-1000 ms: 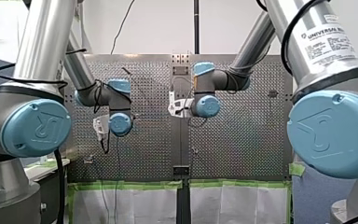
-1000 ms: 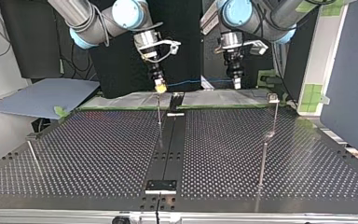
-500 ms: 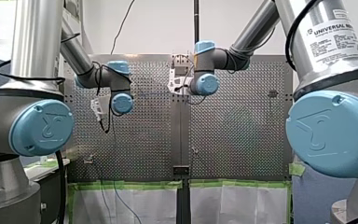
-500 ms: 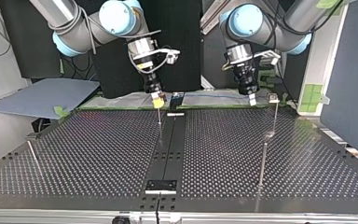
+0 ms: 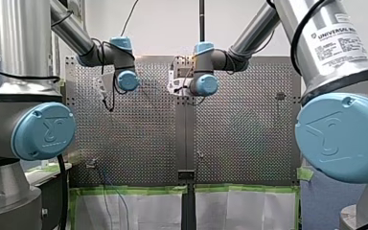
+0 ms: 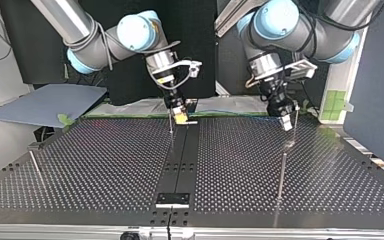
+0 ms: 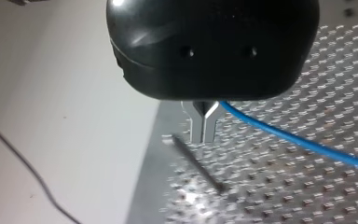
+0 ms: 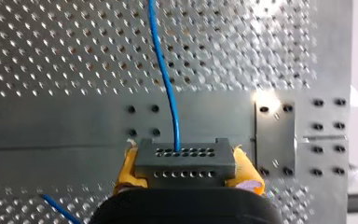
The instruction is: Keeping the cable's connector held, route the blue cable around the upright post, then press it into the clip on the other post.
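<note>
Right wrist view: connector [image 8: 185,156] pinched between yellow pads [image 8: 127,167] of right hand [image 8: 186,170], blue cable [image 8: 165,70] leaving it straight ahead across worktop [image 8: 51,56]. Top view: right hand tilted, tips down, just beside thin post [image 6: 170,122]; left hand [image 6: 285,124] just beside another post, fingers [image 7: 196,126] pressed together on cable. Cable spans hand to hand; right hand nearer for the wrap.
</note>
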You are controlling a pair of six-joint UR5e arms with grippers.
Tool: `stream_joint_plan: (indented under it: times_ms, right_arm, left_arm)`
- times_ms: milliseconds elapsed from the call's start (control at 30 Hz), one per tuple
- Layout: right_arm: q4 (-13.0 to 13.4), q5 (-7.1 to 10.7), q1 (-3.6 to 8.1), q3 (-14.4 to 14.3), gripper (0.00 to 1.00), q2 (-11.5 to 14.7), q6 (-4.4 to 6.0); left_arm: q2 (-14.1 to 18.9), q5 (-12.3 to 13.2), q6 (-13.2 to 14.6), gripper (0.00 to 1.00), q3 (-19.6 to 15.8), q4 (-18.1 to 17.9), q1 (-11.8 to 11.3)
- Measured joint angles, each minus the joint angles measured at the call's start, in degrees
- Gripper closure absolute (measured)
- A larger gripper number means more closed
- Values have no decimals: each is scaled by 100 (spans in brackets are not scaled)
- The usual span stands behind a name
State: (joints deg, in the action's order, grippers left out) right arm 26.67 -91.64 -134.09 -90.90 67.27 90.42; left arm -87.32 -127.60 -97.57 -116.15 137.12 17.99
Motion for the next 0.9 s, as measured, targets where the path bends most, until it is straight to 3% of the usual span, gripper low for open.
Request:
stream_joint_plan:
  times_ms: [133, 333, 533, 700, 900]
  right_arm:
    - [-167, 56, -57, 208, 100, -78, -40]
    - [-318, 134, -102, 530, 100, 19, -38]
    - [-374, 211, -111, 808, 100, 208, 93]
    - [-453, 364, -117, 1043, 100, 238, 143]
    - [-469, 493, -68, 1325, 100, 238, 307]
  left_arm:
    - [188, -32, 44, 100, 103, 187, -25]
    - [480, -11, 121, 100, 232, 479, -82]
    - [768, 128, 173, 100, 386, 766, -182]
    - [1011, 330, 182, 100, 614, 1020, -275]
    - [911, 559, 208, 100, 898, 1305, -389]
